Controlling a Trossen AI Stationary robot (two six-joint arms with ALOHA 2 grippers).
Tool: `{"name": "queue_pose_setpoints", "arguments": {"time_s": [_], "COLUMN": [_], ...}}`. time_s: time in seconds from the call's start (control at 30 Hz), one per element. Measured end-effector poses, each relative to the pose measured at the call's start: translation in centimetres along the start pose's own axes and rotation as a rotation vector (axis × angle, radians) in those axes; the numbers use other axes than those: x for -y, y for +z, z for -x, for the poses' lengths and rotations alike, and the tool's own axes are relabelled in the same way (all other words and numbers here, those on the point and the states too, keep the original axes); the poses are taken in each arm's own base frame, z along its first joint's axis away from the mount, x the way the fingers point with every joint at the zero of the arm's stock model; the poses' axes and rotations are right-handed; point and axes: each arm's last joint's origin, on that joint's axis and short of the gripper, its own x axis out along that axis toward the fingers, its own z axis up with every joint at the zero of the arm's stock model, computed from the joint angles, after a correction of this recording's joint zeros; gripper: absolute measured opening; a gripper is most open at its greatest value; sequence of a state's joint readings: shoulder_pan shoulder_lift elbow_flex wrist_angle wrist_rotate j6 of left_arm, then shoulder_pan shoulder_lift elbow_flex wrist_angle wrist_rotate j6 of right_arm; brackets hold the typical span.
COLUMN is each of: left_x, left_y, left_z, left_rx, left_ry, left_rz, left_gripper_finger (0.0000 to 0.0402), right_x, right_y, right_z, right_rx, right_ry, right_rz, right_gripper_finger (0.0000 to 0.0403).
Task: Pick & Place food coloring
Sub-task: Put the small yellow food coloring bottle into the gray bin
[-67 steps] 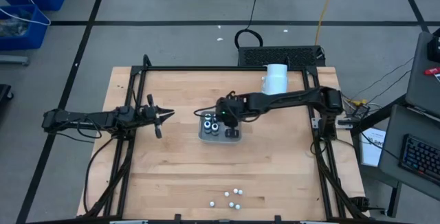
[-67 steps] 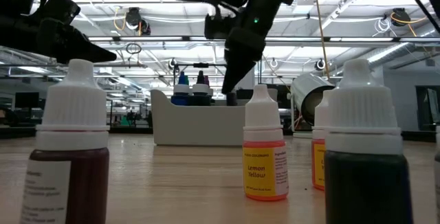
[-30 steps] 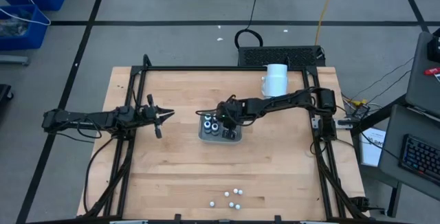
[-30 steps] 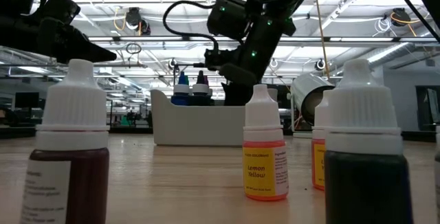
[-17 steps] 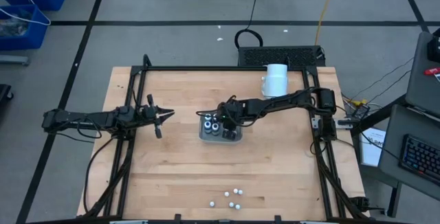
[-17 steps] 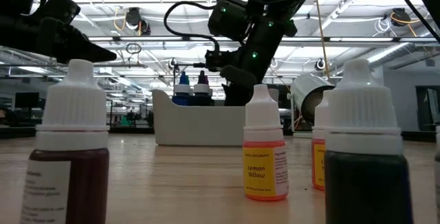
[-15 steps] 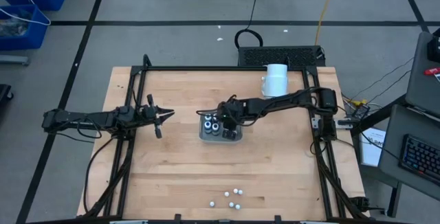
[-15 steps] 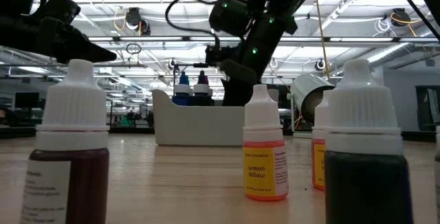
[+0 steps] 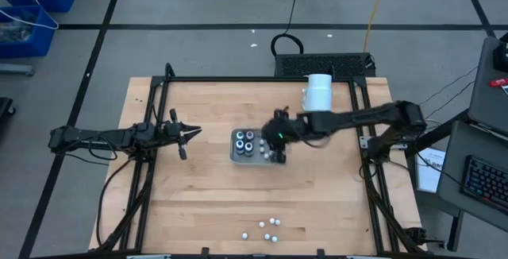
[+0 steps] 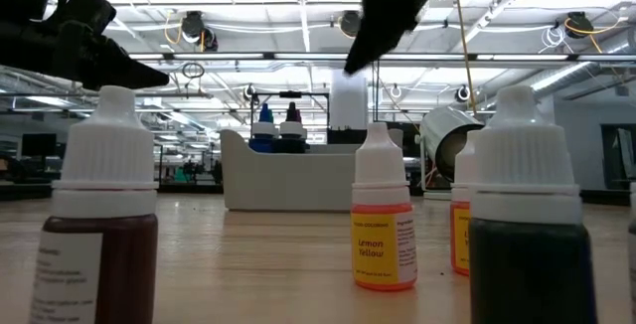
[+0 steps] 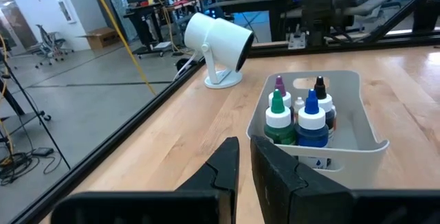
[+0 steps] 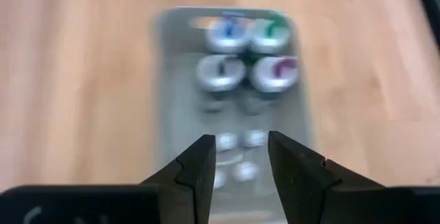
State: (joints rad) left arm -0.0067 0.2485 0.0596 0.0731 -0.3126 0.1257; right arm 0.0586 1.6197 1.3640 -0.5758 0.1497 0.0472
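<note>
Food coloring bottles, four small dark round ones with coloured tips (image 9: 248, 142), stand packed together at one end of a pale grey translucent rectangular tray (image 9: 238, 160) near the middle of the wooden table (image 9: 206, 195). More small white-capped dropper bottles (image 9: 270, 227) wait loose near the table's front edge, well apart from the tray.

From where I stand this looks like the gap between placements: the right gripper (image 9: 279, 141) hangs above the tray's other end, its dark fingers (image 12: 199, 165) parted and empty, touching nothing. The next move, I'd guess, is a swing to the loose bottles and a careful pinch on one narrow cap without toppling its neighbours.

The left gripper (image 9: 184, 134) waits over the table's left side, fingers nearly together, holding nothing.
</note>
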Motion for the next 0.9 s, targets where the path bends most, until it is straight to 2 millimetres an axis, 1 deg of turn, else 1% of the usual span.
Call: {"name": "queue_pose_setpoints", "arguments": {"time_s": [0.07,0.17,0.27,0.33,0.43,0.53,0.7,0.8,0.9], "left_x": [0.0,0.0,0.0,0.0,0.0,0.0,0.0,0.0,0.0], "left_y": [0.0,0.0,0.0,0.0,0.1,0.1,0.1,0.1,0.1], "left_z": [0.0,0.0,0.0,0.0,0.0,0.0,0.0,0.0,0.0], "left_rx": [0.0,0.0,0.001,0.004,0.007,0.007,0.008,0.007,0.007], "left_ry": [0.001,0.001,0.001,0.001,0.003,0.003,0.003,0.003,0.003], "left_rz": [0.0,0.0,0.001,0.003,0.012,0.024,0.027,0.027,0.021], "left_gripper_finger": [0.0047,0.0047,0.0047,0.0047,0.0047,0.0047,0.0047,0.0047,0.0047], "right_x": [-2.3,-5.3,-8.0,-10.0,-12.5,-14.1,-16.7,-18.1,-19.1], "right_y": [-0.2,-1.1,-1.8,-2.2,-2.6,-2.0,-0.9,-0.3,0.1], "right_z": [1.4,2.6,3.0,2.7,1.8,0.5,-2.8,-4.3,-5.7], "right_rx": [0.009,-0.018,-0.021,-0.019,-0.02,-0.061,-0.136,-0.181,-0.238], "right_ry": [0.02,0.02,0.044,0.081,0.134,0.176,0.232,0.297,0.336], "right_rz": [0.031,0.054,0.046,0.06,0.045,0.001,0.099,0.139,0.156], "right_gripper_finger": [0.0119,0.0113,0.0106,0.0102,0.0098,0.0094,0.0089,0.0089,0.0089]}}
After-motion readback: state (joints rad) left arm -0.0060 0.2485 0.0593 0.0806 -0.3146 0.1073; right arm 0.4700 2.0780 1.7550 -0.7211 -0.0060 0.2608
